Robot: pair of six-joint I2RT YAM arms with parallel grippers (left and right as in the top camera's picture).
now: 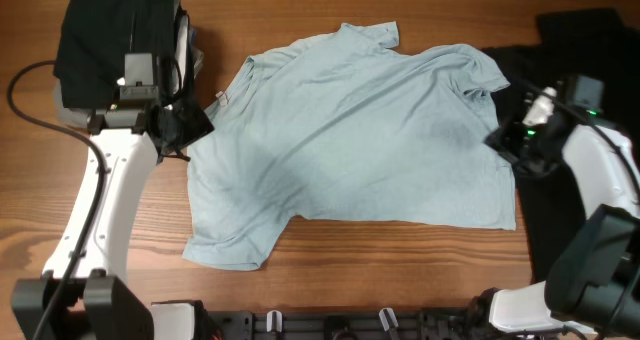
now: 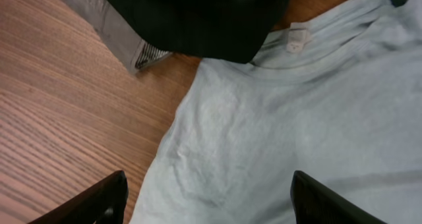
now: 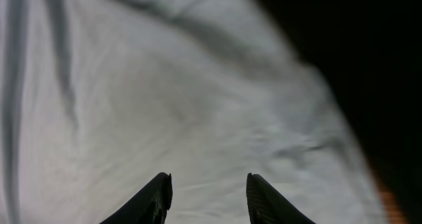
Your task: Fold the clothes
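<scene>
Although a folded black and grey stack of garments [image 1: 110,40] already sits at the far left corner of the wooden table [image 1: 330,270], the pale blue-green short-sleeved T-shirt [image 1: 350,130] lies spread flat, unfolded, mid-table. The left gripper [image 1: 185,125] and right gripper [image 1: 515,140] hover at its opposite side edges, fingers apart and empty, and a large black T-shirt [image 1: 590,50] waits at right.

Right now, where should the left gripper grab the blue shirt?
Pinch the left edge of the shirt below the white tag, coming from the bare table side. The cloth lies flat there with its edge free, and the open left gripper hangs over it.
</scene>
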